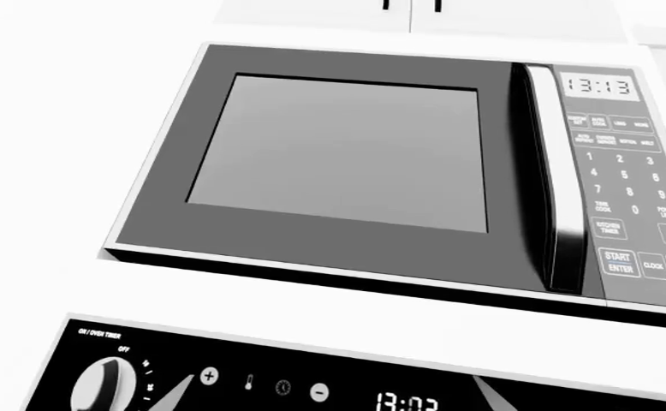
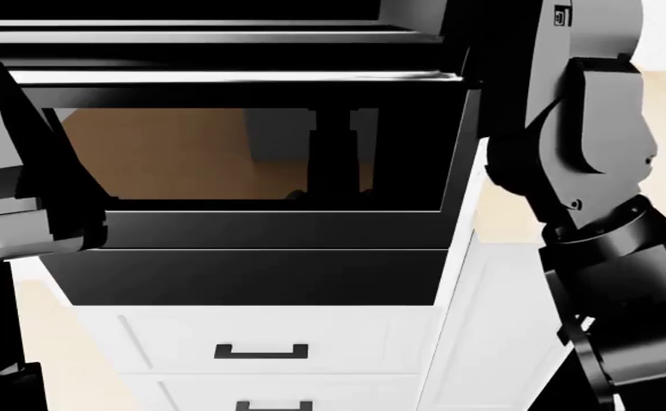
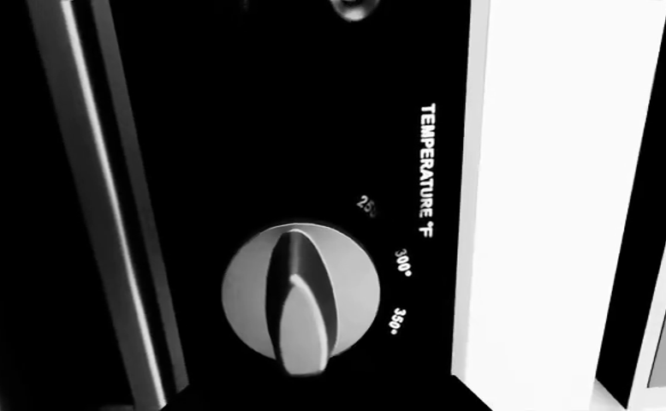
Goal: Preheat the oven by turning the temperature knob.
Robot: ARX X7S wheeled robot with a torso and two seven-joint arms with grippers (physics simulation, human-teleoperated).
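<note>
1. On the oven's black control panel, close before the right wrist camera, the temperature knob is being shown, a pale round dial under the word TEMPERATURE °F with 250, 300 and 350 marked beside it.
2. The knob's raised ridge is being seen running lengthwise through its centre, roughly parallel to the printed label.
3. The right gripper's fingertips are being shown at the bottom edge of the right wrist view, and its jaws are apart.
4. In the head view, the right arm is being held up beside the oven's right edge, which suggests it is the nearer arm for the turn.
5. The left gripper is being seen at the oven's left side with its jaws apart, clamped on nothing.
6. The left wrist camera is being pointed at a microwave above a second timer knob, well apart from the temperature knob.
</note>
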